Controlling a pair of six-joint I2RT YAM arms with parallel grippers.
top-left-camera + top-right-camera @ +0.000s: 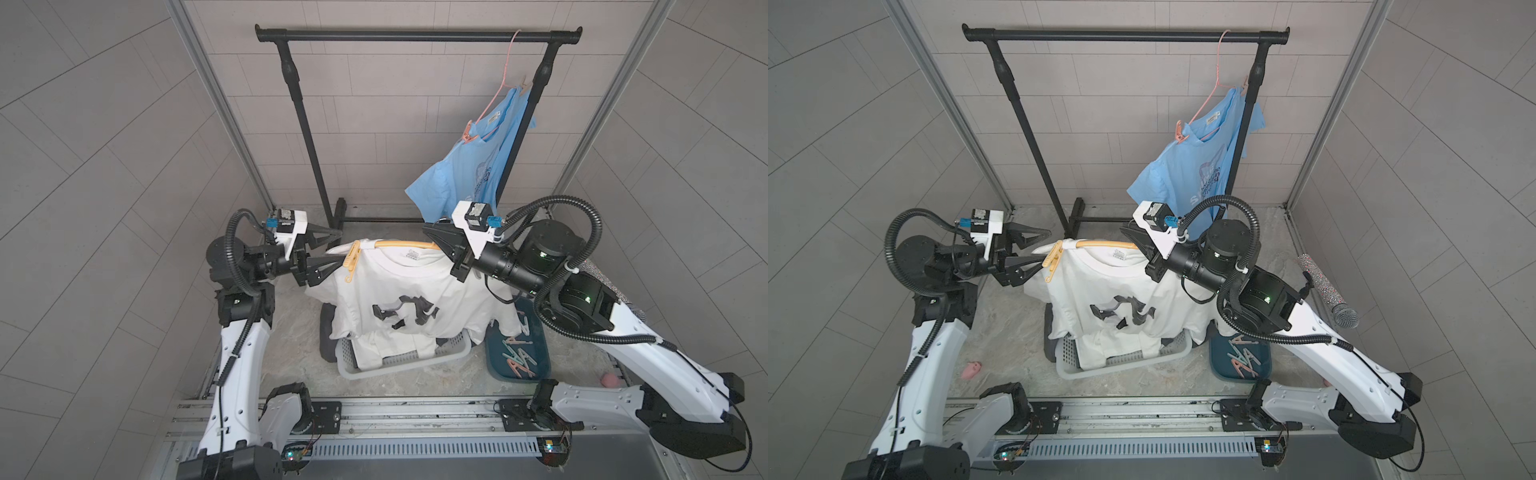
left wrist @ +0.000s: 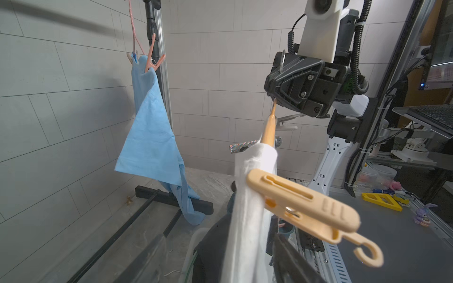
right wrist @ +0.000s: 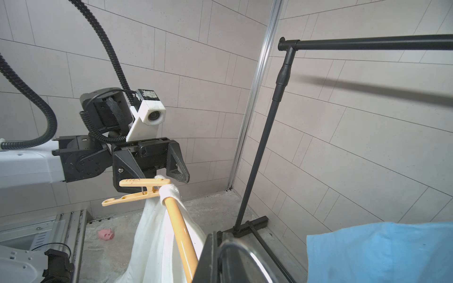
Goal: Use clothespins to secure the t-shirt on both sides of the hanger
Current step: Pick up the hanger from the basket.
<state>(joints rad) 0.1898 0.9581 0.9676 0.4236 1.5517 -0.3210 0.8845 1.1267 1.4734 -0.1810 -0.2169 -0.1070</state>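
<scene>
The peach clothespin (image 1: pixel 352 258) is clipped over the left shoulder of the white t-shirt (image 1: pixel 415 291), where the cloth wraps the left end of the yellow hanger (image 1: pixel 399 245). Its long axis runs far to near across the rod, with the hooked tail pointing near. The left tool (image 1: pixel 343 248) reaches in from the left with its jaws standing wide apart and nothing held. The pin sits right at the tip of the near finger, though whether they touch is unclear. The right tool (image 2: pixel 275 98) is closed tight on the hanger's middle and carries the shirt above the basket (image 1: pixel 399 365). The left side looks pinned, while no pin shows on the right shoulder, so that side probably comes next. The loose clothespins (image 1: pixel 519 357) lie jumbled in the teal tray (image 1: pixel 545 353) at the near right, low down, almost under the right arm. That arm is much the nearer one, but it is busy holding the hanger. The free left tool is well apart from the tray and would have to cross in front of the hanging shirt to reach it.
</scene>
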